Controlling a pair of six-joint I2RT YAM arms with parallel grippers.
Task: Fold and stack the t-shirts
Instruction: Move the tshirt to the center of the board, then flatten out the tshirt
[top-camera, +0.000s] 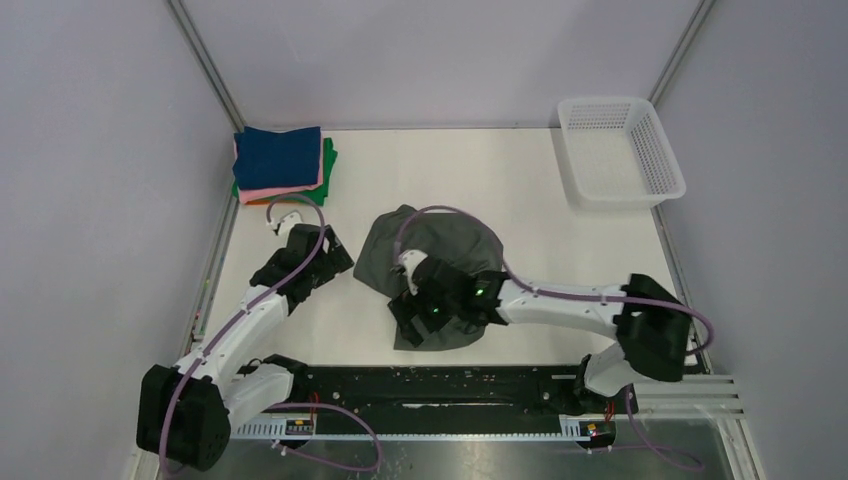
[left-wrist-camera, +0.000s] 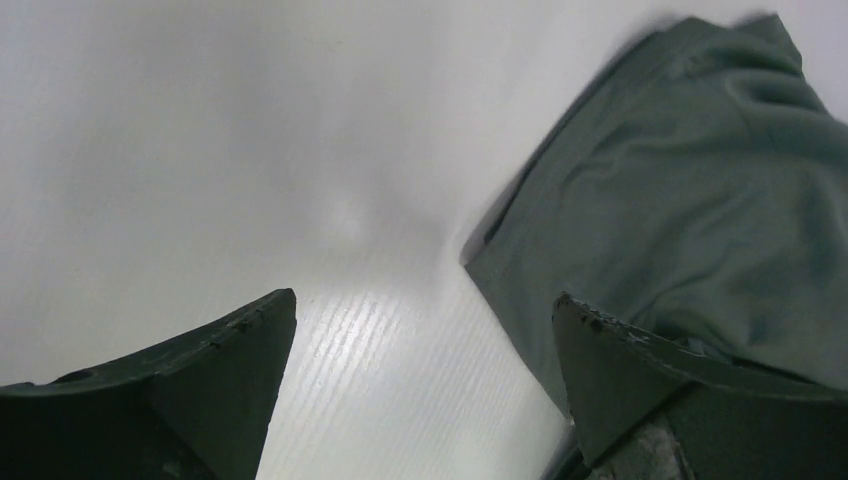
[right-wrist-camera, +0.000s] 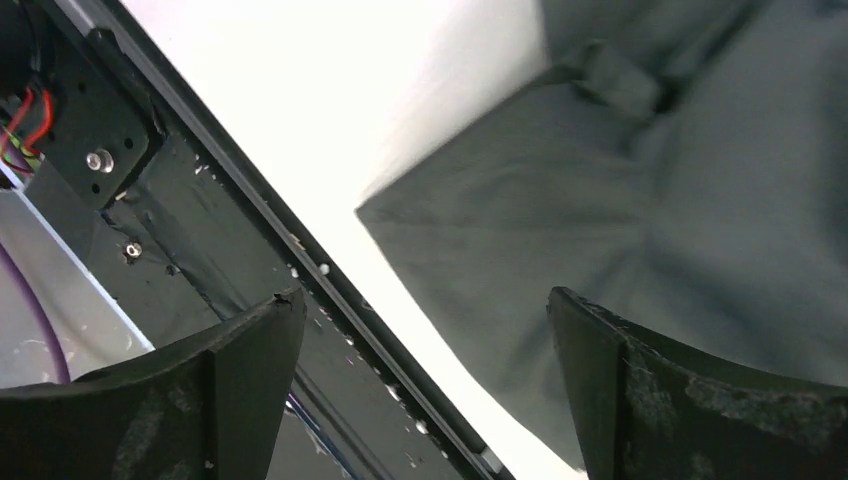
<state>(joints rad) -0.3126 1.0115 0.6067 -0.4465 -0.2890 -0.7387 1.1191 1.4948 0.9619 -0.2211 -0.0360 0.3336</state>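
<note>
A large dark grey-green t-shirt (top-camera: 440, 245) lies crumpled in the middle of the table. A stack of folded shirts sits at the far left: navy blue (top-camera: 280, 156) on top, pink (top-camera: 270, 191) under it, green (top-camera: 329, 160) at the bottom. My left gripper (top-camera: 336, 255) is open and empty just left of the grey-green shirt, whose edge shows in the left wrist view (left-wrist-camera: 690, 200). My right gripper (top-camera: 418, 318) is open above the shirt's near corner (right-wrist-camera: 600, 200), holding nothing.
A white plastic mesh basket (top-camera: 620, 150) stands at the far right. A black rail (top-camera: 440, 385) runs along the near table edge and shows in the right wrist view (right-wrist-camera: 200, 230). Grey walls close in the table on three sides.
</note>
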